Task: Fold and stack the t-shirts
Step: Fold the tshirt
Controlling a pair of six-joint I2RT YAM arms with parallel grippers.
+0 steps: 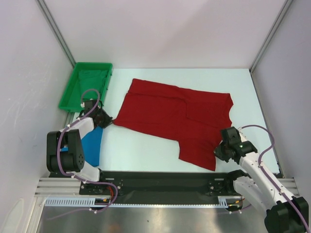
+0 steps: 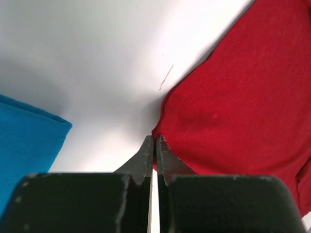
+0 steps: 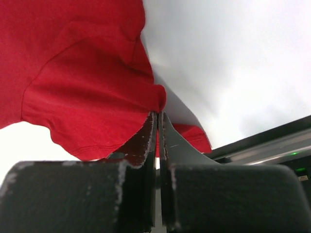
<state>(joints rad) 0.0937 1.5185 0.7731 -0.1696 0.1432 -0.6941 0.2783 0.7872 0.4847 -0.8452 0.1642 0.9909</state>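
Red t-shirt (image 1: 170,111): lies spread mostly flat across the middle of the white table (image 1: 141,150), its long side running from far left to near right; a fold line crosses its middle and one flap reaches toward the near edge.
Red t-shirt, left corner: in the left wrist view the cloth (image 2: 233,97) narrows to a hemmed corner just at the fingertips.
Red t-shirt, right near corner: in the right wrist view the cloth (image 3: 73,73) is gathered into a small bunch at the fingertips, with the hem hanging in a curve below it.
Left gripper (image 1: 108,121): jaws closed together, tips (image 2: 155,141) meeting on the red corner's edge and seeming to pinch it.
Right gripper (image 1: 218,149): jaws closed tight, with the bunched red cloth pinched between the tips (image 3: 158,116).
Blue t-shirt (image 1: 92,143): a folded shape at the near left of the table, partly under the left arm, apart from the red one; its edge shows in the left wrist view (image 2: 24,141).
Green bin (image 1: 80,85): sits at the far left corner of the table, beyond the left gripper.
Black rail (image 1: 160,182): runs along the near edge between the two arm bases.
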